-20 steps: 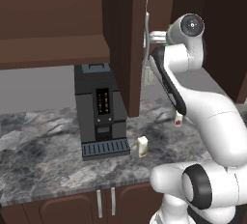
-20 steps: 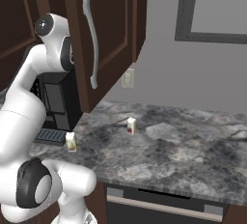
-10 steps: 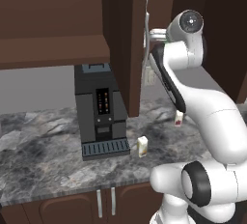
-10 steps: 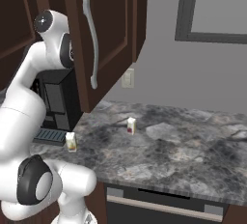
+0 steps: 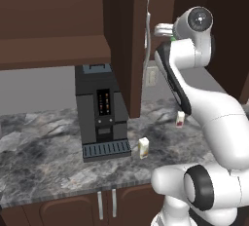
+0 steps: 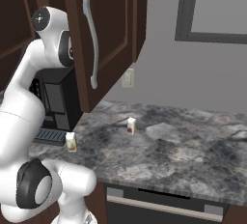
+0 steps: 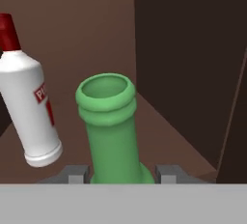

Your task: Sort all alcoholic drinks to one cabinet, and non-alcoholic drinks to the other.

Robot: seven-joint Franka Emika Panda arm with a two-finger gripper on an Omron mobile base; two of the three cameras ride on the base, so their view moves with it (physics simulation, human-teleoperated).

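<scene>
My gripper [image 7: 123,172] is inside the narrower cabinet [image 6: 113,35], shut on a green glass bottle [image 7: 112,126]. The bottle's long neck rises between the two finger tips, with its open mouth facing the camera. From the left base view the hand [image 5: 163,28] reaches in behind the open door, and a bit of the green bottle [image 5: 172,38] peeks out under it. The white carton with a red mark [image 5: 180,119] [image 6: 130,125] stands on the counter. Near the counter's front edge is the cream carton [image 5: 143,148] [image 6: 71,142]. The wide cabinet [image 5: 53,20] hangs to the left.
A white bottle with a red cap [image 7: 29,107] stands in the cabinet beside the green one. The open door with its silver handle [image 6: 91,49] hangs over the counter. A black coffee machine [image 5: 99,110] sits on the grey marble counter [image 6: 169,155].
The arm's upper joints have shifted very slightly. The cartons have not moved.
</scene>
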